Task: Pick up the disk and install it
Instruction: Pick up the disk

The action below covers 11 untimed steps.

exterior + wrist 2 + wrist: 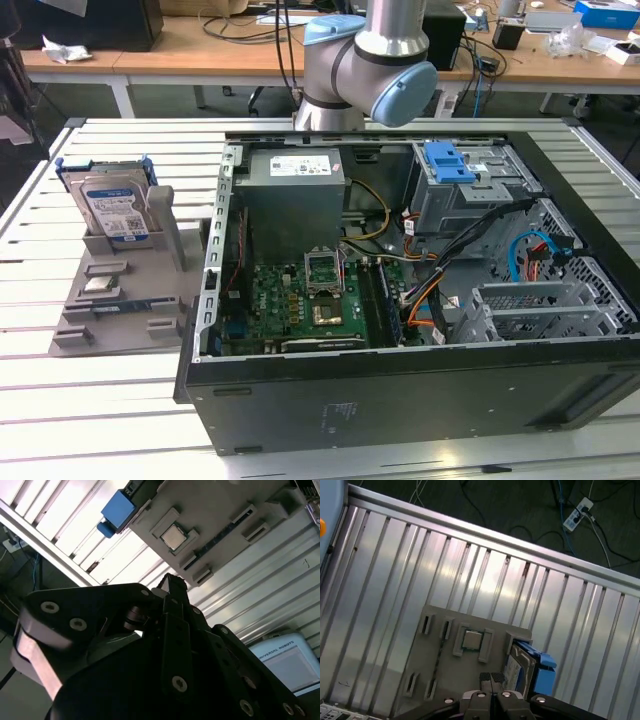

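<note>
Right, the pincer [491,678] hangs above the slatted counter [395,580], its two fingertips pressed together with nothing between them. The second wrist view agrees: the pincer [170,578] tapers to one narrow dark tip, closed and empty.

Over to the disk [113,205]. In the exterior view it stands upright on its edge in a slot at the far end of a grey holder [150,300], on the exterior view's left, label facing the camera, blue rails [68,172] framing it. The holder sits on the counter [90,420] just beside the open case [400,400], and the disk is outside the case.

In the first wrist view, the disk [516,666] shows edge-on with its blue rails [543,674], close beside the closed fingertips but apart from them; no contact. The tips point down at the holder [440,680] near the chip [471,639], which lies flat in its own recess. In the second wrist view, the chip [174,536] sits beyond the tip, and the disk's blue rail [118,509] is further off, well apart from it.

The arm [370,60] rises behind the case in the exterior view.
</note>
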Each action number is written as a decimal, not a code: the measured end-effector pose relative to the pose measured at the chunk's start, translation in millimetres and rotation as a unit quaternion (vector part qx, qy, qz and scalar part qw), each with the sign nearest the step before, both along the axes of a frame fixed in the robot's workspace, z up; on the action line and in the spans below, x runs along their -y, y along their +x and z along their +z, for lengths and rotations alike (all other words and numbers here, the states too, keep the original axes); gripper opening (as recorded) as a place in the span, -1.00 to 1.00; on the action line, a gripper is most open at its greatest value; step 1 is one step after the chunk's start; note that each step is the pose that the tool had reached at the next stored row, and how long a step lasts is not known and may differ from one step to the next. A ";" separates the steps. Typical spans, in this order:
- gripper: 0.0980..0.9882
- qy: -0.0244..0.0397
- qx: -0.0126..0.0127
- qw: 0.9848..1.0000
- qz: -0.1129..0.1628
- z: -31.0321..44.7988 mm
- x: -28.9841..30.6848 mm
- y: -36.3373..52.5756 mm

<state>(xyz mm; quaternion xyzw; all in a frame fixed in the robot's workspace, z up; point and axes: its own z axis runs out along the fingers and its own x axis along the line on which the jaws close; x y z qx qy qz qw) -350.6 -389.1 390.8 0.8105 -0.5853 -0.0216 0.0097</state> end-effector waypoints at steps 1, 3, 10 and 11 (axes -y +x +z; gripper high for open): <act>-0.98 0.000 0.000 1.000 0.004 0.0 0.0 0.0; -0.98 0.000 0.000 1.000 0.016 0.0 0.0 0.0; -0.98 0.000 0.000 0.999 0.054 0.0 -0.1 0.0; -0.98 0.000 0.000 0.998 0.063 0.0 -0.1 0.0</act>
